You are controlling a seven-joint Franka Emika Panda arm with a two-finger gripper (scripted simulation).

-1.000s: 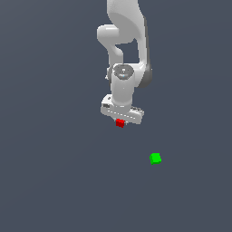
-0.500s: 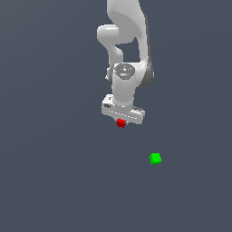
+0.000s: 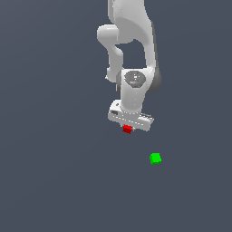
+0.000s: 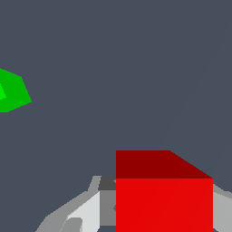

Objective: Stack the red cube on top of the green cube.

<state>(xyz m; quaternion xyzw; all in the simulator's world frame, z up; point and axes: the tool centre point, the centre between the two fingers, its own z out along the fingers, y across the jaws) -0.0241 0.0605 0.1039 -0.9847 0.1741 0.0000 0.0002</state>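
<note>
Tool (image 3: 128, 128) is closed on the red cube (image 3: 127, 129), its fingers (image 4: 81, 210) flanking the block, which sits clamped ready for carrying. Green cube (image 3: 155, 158) rests alone on the bench (image 3: 54, 181), well apart toward the exterior view's right; stacking not yet done.

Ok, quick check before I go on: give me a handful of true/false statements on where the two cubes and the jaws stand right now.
1. The red cube sits right under the gripper, between its jaws. True.
2. The red cube is already stacked on the green cube. False: the two are apart, and the green cube stands alone on the floor.
3. In the exterior view, the green cube lies lower and toward that view's right of the red cube. True.
4. The green cube is out of the wrist view. False: it shows at that picture's edge.
</note>
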